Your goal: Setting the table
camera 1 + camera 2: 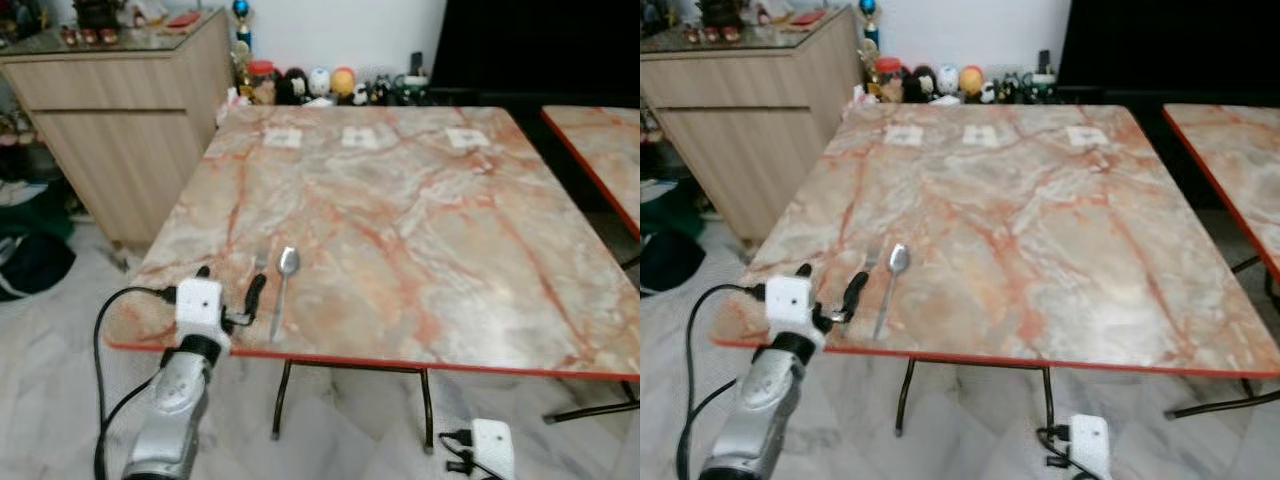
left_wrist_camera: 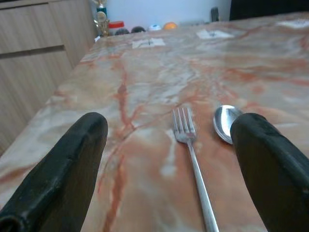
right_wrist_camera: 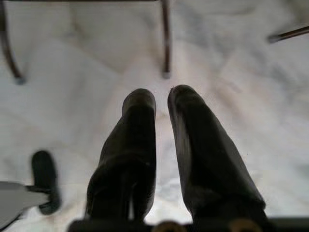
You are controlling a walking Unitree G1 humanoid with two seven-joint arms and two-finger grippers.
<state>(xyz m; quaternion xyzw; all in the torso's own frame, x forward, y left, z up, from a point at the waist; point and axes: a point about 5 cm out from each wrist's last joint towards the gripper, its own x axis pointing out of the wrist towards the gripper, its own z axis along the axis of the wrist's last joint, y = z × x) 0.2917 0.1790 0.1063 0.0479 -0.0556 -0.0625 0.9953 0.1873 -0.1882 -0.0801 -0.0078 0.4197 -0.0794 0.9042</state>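
Filling most of the head views, a square table (image 1: 420, 200) with a marbled pink and orange top and a thin red edge stands on dark metal legs over a pale marbled floor (image 1: 330, 440). A second table (image 1: 605, 150) of the same pattern is cut off at the right edge, so its extent cannot be judged. To the left stands a light wooden cabinet (image 1: 120, 120) with a glass top; the small items on it are too blurred to name. Dark bundles (image 1: 30, 245) lie on the floor beside the cabinet, cut by the frame. Against the white far wall sits a row of small colourful figures and jars (image 1: 320, 82), too small to make out, with a large black panel (image 1: 540, 45) to their right.

Three pale squares (image 1: 362, 137) lie in a row near the table's far edge; what they are cannot be told. A spoon (image 1: 285, 285) and a fork (image 2: 190, 154) lie side by side near the front left corner, handles toward the near edge, close but not touching. In the head views the fork is partly hidden behind the left arm.

The left gripper (image 2: 174, 169) hovers low over that corner, fingers (image 2: 67, 174) spread wide on either side of the fork, gripping nothing. The right gripper (image 3: 161, 121) hangs low beside the table, pointing at the floor, its fingers narrowly apart and empty.
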